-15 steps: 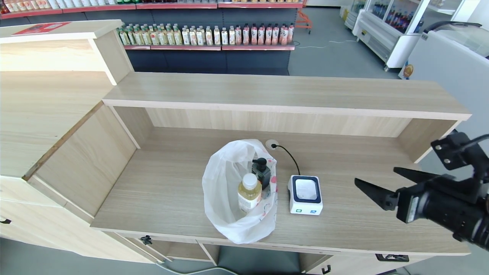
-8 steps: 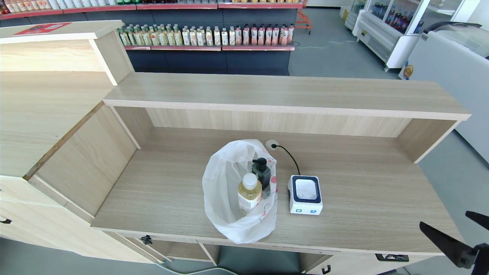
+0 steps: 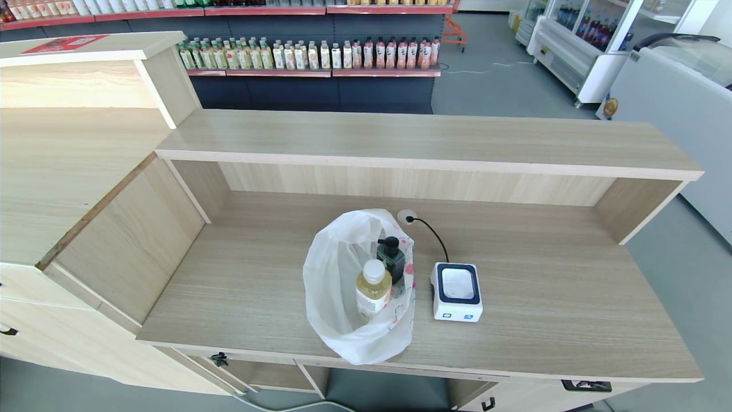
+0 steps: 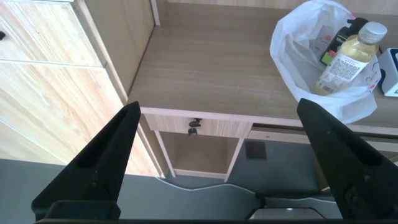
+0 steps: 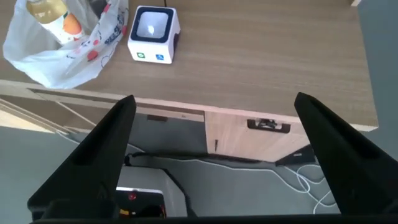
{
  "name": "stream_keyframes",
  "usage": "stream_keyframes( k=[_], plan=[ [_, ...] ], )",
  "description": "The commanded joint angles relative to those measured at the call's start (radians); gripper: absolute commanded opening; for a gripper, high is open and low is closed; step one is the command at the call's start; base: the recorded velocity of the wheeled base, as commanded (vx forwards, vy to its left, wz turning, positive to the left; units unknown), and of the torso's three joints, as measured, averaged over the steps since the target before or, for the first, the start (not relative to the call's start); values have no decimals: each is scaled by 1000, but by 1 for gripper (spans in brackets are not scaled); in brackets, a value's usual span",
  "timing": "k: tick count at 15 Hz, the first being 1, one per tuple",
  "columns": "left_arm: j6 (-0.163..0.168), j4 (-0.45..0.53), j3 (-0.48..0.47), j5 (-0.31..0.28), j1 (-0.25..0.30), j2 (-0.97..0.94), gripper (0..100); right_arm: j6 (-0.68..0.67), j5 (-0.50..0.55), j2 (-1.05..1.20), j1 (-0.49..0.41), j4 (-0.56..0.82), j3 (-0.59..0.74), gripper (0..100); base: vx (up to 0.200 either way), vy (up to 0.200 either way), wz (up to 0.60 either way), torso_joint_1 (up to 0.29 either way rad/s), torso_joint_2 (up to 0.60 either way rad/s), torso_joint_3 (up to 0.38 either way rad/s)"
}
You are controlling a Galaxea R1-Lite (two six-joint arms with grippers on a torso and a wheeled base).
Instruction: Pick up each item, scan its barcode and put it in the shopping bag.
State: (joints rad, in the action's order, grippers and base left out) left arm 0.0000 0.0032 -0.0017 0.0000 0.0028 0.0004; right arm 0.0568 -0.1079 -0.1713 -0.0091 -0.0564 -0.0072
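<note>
The juice bottle (image 3: pixel 373 289) and pump bottle (image 3: pixel 392 257) stand upright in the thin, floppy bag (image 3: pixel 326 297) at the near middle of the table (image 3: pixel 257 286), with the scanner (image 3: pixel 457 290) just to the right. Both bottles look rigid, smooth and probably light, so the body seems the best place to grip them. The left hand (image 4: pixel 217 104) and right hand (image 5: pixel 214 98) gape wide and empty, off the table's near edge.

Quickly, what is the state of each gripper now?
Left black gripper: open, holding nothing.
Right black gripper: open, holding nothing.

Left hand (image 4: pixel 219 106) splayed wide before counter (image 4: pixel 205 68); bottle (image 4: pixel 348 59) inside shopping bag (image 4: pixel 289 59).
</note>
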Motion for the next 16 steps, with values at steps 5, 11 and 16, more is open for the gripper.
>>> stream_keyframes(
  k=[5, 11, 16],
  plan=[
    [0, 0, 0, 0, 0, 0, 100, -17, 152, 171, 8, 61, 6, 100, 0, 0, 0, 0, 0, 0],
    [0, 0, 0, 0, 0, 0, 100, -23, 152, 171, 9, 61, 6, 100, 0, 0, 0, 0, 0, 0],
    [-6, -2, 0, 0, 0, 0, 100, -8, 151, 171, 9, 64, 6, 100, 0, 0, 0, 0, 0, 0]
  ],
)
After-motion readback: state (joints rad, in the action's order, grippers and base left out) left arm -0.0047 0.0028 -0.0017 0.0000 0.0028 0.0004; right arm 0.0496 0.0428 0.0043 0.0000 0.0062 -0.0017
